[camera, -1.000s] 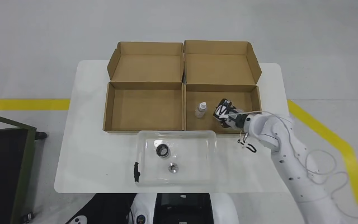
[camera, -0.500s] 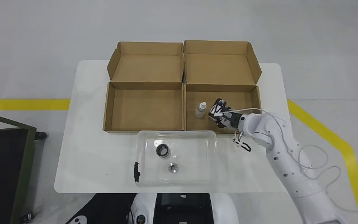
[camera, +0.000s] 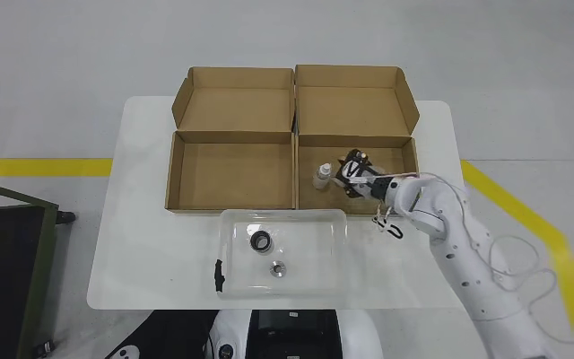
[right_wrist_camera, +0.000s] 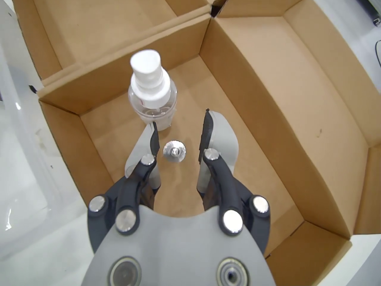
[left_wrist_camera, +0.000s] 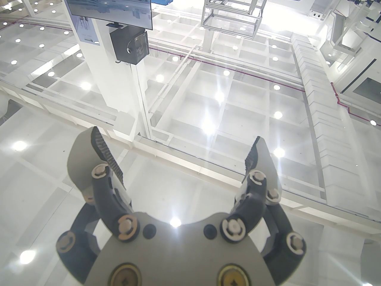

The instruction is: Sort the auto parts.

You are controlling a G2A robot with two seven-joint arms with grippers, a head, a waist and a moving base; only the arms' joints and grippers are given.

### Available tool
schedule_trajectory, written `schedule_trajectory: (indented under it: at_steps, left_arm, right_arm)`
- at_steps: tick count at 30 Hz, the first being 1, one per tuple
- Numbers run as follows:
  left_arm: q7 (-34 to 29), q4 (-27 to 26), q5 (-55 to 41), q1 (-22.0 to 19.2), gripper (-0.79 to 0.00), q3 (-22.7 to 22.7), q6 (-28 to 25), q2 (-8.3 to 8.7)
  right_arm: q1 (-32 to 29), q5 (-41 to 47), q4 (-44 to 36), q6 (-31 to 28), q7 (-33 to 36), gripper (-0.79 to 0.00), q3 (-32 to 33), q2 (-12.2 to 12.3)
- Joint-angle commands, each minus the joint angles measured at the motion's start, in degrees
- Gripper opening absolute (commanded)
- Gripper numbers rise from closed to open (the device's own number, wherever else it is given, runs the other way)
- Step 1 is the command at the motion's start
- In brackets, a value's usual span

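Right tool (right_wrist_camera: 180,120) hangs low inside the right-hand cardboard box (camera: 395,160). Its jaws are parted to a middling gap and grip nothing. A small silver disc-shaped part (right_wrist_camera: 174,150) lies flat on the box floor between them, and it appears to touch neither jaw. A clear spray bottle (right_wrist_camera: 151,90) stands upright just beyond the fingertips, close to the wall that this box shares with the left-hand box (camera: 230,175).

Over the last second, in the top view, the right tool (camera: 352,169) has slid a little deeper into the box and closer to the bottle (camera: 322,175). The move is small and stays inside the same compartment. With the jaws apart and the disc resting on the cardboard, this looks like the end of a drop-off, so the part counts as sorted into the right box alongside the bottle.

Left tool (left_wrist_camera: 176,134) points up at the ceiling with its jaws spread wide and empty.

Work remains. The clear tray (camera: 282,213) on the table (camera: 143,224) holds a black ring (camera: 261,240) and a small metal piece (camera: 278,267), and a dark strip (camera: 217,274) lies at its left edge. Lifting straight out seems the safest exit, since the bottle stands near enough to be knocked over.
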Motion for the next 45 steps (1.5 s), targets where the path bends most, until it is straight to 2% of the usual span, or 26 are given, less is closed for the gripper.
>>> schedule_trajectory:
  at_steps: [1,15,21,32,45]
  left_arm:
    - [0.0,0.0,0.0,0.0,0.000,0.0,0.0,0.00]
    - [0.0,0.0,0.0,0.0,0.000,0.0,0.0,0.00]
    - [0.0,0.0,0.0,0.0,0.000,0.0,0.0,0.00]
    - [0.0,0.0,0.0,0.0,0.000,0.0,0.0,0.00]
    - [0.0,0.0,0.0,0.0,0.000,0.0,0.0,0.00]
  right_arm:
    - [-0.8,0.2,-2.2,-0.8,-0.1,-0.502,1.1,0.3]
    - [-10.7,-0.2,-19.0,-7.1,2.8,-0.493,5.4,2.2]
    - [-13.9,0.3,-23.7,-10.3,2.9,-0.505,3.6,2.6]
    - [-13.7,0.0,-23.0,-13.5,4.3,-0.520,-2.6,2.7]
    - [-10.1,1.2,-17.6,-14.4,6.1,-0.493,-12.2,1.7]
